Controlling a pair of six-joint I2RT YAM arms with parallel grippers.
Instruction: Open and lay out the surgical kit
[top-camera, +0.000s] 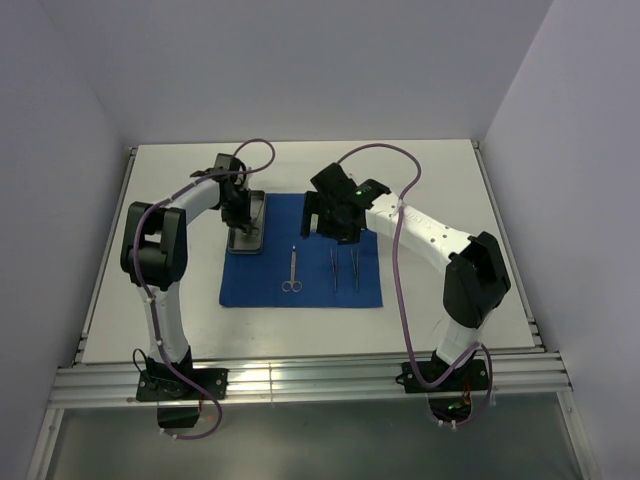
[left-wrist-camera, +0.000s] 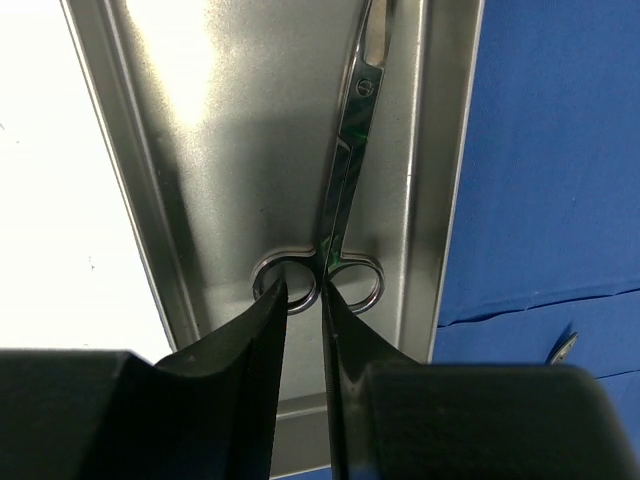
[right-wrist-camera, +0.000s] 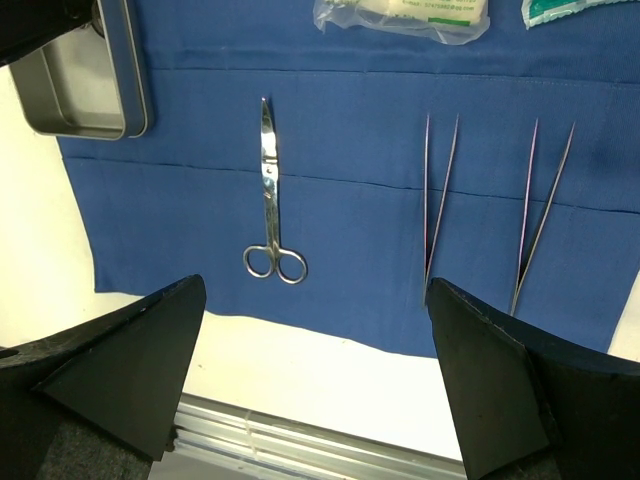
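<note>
The cloth (top-camera: 250, 290) is spread; scissors (right-wrist-camera: 270, 200), tweezers (right-wrist-camera: 440, 200) and packets (right-wrist-camera: 400, 15) are laid out. The second scissors (left-wrist-camera: 345, 170) is left in the tray (left-wrist-camera: 200, 150), one ring flanked by the nearly closed left fingers (left-wrist-camera: 262, 335); whether it is pinched cannot be told. The right fingers (right-wrist-camera: 130, 370) are spread, empty.

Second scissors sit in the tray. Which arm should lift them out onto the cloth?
Left. The left tool is down inside the steel tray, fingers straddling the scissors at the handle rings. The right tool hangs open above the blue cloth by the tweezers, well off the tray.
</note>
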